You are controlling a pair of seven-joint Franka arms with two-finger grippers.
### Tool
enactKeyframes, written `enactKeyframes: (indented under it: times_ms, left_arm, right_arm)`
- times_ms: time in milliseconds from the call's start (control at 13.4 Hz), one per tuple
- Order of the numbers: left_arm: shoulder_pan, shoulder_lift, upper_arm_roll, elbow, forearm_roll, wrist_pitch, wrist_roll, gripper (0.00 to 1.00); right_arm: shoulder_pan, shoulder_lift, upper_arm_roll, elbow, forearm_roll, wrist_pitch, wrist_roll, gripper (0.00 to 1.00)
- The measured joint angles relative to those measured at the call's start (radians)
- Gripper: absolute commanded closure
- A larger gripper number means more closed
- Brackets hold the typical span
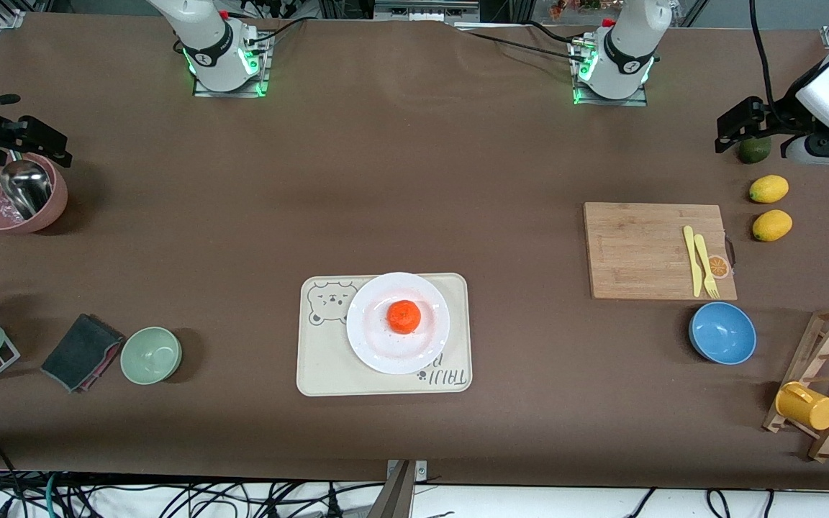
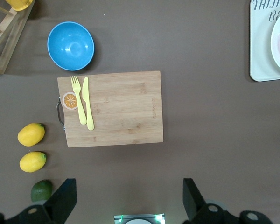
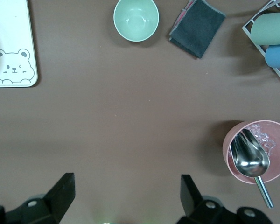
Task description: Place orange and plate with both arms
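Front view shows the orange [image 1: 404, 316] (round, likely to roll) on the glossy, breakable plate [image 1: 371, 338], best gripped at its rim; both grippers' fingers wide open, empty.

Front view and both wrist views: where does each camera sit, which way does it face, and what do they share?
Front view: high across the table, facing both arm bases; orange on plate.
Left wrist view: looks down on the cutting board; open left gripper shows.
Right wrist view: looks down near the pink bowl; open right gripper shows.
Shared: the bear tray appears in all three.
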Motion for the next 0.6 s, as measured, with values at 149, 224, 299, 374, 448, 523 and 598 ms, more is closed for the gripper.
enactKeyframes:
  times_ms: [149,224,299,374,448,523,598]
  left_arm:
    - [0.000,0.000,0.000,0.000,0.000,0.000,0.000,0.00]
    - [0.000,0.000,0.000,0.000,0.000,0.000,0.000,0.00]
    - [0.000,0.000,0.000,0.000,0.000,0.000,0.000,0.00]
    - [0.000,0.000,0.000,0.000,0.000,0.000,0.000,0.00]
    - [0.000,0.000,0.000,0.000,0.000,0.000,0.000,0.00]
    - [0.000,0.000,0.000,0.000,0.000,0.000,0.000,0.00]
    - [0.000,0.000,0.000,0.000,0.000,0.000,0.000,0.00]
  right_arm:
    - [0.000,0.001,0.000,0.003,0.000,0.000,0.000,0.00]
    - [0.000,0.001,0.000,0.005,0.000,0.002,0.000,0.00]
    - [0.000,0.001,0.000,0.006,0.009,0.006,0.000,0.00]
    - [-0.001,0.001,-0.002,0.006,0.025,0.011,0.000,0.00]
    - [-0.001,0.002,-0.003,0.006,0.037,0.015,0.000,0.00]
    - [-0.002,0.002,-0.005,0.006,0.043,0.016,0.000,0.00]
    - [-0.002,0.003,-0.006,0.006,0.045,0.017,0.000,0.00]
